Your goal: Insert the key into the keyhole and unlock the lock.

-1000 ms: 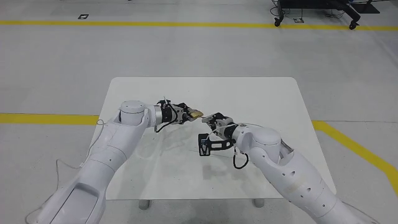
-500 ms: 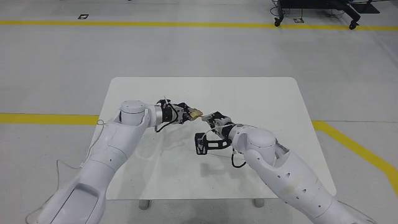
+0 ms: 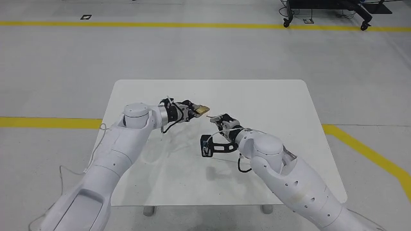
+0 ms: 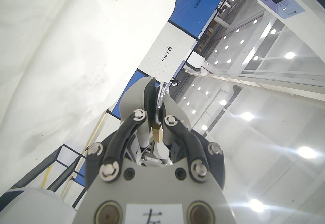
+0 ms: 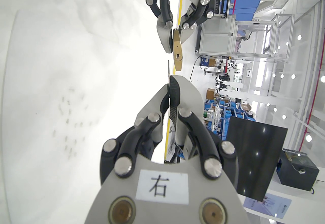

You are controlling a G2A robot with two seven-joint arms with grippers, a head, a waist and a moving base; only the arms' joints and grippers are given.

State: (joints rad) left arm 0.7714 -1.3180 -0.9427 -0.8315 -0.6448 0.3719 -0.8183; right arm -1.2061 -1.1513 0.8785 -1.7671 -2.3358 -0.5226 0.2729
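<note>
Holding the lock [image 5: 177,53] above the middle of the tabletop [image 3: 270,102], the left gripper [image 5: 172,39] was clamped on it, keyhole [image 5: 179,57] end facing the right gripper [image 5: 170,82]. That gripper was pinched tight on the key [image 5: 168,70], blade out, tip just beside the lock face but off to one side of the slot, not in. Likely the alignment step. Best bet: nudge key sideways onto the slot, keep blade square w/ it, push slowly, turn only once seated.

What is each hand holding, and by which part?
Left hand grips the lock by its brass body, keyhole end sticking out; right hand pinches the key by its head, blade out.
</note>
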